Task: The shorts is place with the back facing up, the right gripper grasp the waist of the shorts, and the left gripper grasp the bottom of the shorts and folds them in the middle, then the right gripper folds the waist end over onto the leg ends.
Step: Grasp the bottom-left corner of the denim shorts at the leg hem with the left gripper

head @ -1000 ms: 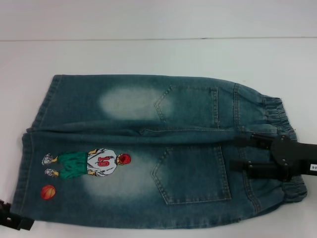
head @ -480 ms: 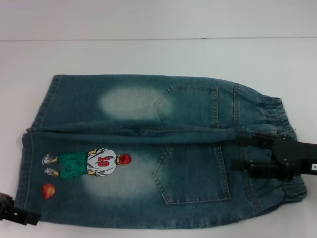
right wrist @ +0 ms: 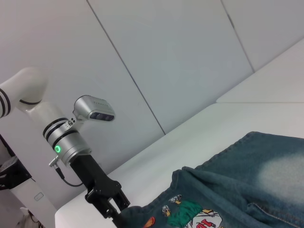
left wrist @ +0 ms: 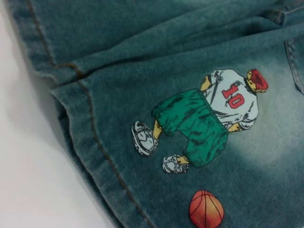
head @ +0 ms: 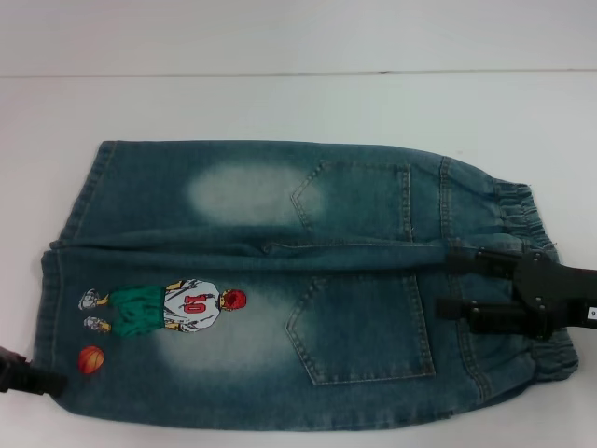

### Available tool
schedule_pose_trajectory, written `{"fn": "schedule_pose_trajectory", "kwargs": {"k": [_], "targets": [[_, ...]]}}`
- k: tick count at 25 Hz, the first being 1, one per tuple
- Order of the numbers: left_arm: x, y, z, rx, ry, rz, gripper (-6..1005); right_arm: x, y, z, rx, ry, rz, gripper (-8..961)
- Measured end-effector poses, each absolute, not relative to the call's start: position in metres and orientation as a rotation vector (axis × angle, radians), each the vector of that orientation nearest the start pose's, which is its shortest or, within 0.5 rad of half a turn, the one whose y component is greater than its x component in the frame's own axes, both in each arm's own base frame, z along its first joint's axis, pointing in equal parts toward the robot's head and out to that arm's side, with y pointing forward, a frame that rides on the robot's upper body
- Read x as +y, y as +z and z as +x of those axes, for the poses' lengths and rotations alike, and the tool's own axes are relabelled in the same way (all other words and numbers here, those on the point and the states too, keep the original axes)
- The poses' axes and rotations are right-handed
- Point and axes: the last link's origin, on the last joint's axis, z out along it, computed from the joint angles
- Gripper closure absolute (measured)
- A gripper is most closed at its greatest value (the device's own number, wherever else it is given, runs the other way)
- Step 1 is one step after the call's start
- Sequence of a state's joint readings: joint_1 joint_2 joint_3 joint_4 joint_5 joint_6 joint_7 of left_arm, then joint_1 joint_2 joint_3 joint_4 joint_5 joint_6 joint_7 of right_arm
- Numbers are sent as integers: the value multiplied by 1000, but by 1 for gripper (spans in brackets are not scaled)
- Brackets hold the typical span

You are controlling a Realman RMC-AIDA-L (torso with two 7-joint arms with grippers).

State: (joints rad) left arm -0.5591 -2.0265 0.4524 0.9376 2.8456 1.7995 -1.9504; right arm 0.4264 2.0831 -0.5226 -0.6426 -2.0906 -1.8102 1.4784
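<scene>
Blue denim shorts (head: 261, 233) lie flat on the white table, back pockets up, with a basketball-player print (head: 168, 308) on the near leg. The elastic waist (head: 527, 210) is at the right and the leg hems (head: 51, 299) at the left. My right gripper (head: 457, 287) is open, its two black fingers spread over the waistband of the near half. My left gripper (head: 26, 378) sits at the near-left hem corner and also shows in the right wrist view (right wrist: 113, 209). The left wrist view shows the hem (left wrist: 90, 137) and the print close up, but none of that arm's fingers.
The white table (head: 280, 103) stretches beyond the shorts to a pale wall at the back. The shorts' near edge lies close to the bottom of the head view. The left arm (right wrist: 61, 137) rises at the table's far end in the right wrist view.
My left gripper has shifted slightly, staying at the near-left hem corner. The right gripper has stayed put. The shorts' near-left hem corner has been pushed inward; the rest has not moved.
</scene>
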Motion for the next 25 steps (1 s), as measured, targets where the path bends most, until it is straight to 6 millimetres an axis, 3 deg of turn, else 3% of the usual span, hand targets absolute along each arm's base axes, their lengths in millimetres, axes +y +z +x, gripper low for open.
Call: {"fn": "schedule_pose_trajectory", "kwargs": {"k": [12, 20, 25], "targets": [[290, 68, -342, -1499, 243, -2561, 889, 272, 10, 286, 916, 926, -2737, 41], [289, 69, -340, -1512, 251, -2558, 934, 271, 12, 286, 916, 938, -2729, 41], [287, 76, -338, -1518, 253, -2550, 941, 263, 15, 298, 974, 931, -2665, 41]]}}
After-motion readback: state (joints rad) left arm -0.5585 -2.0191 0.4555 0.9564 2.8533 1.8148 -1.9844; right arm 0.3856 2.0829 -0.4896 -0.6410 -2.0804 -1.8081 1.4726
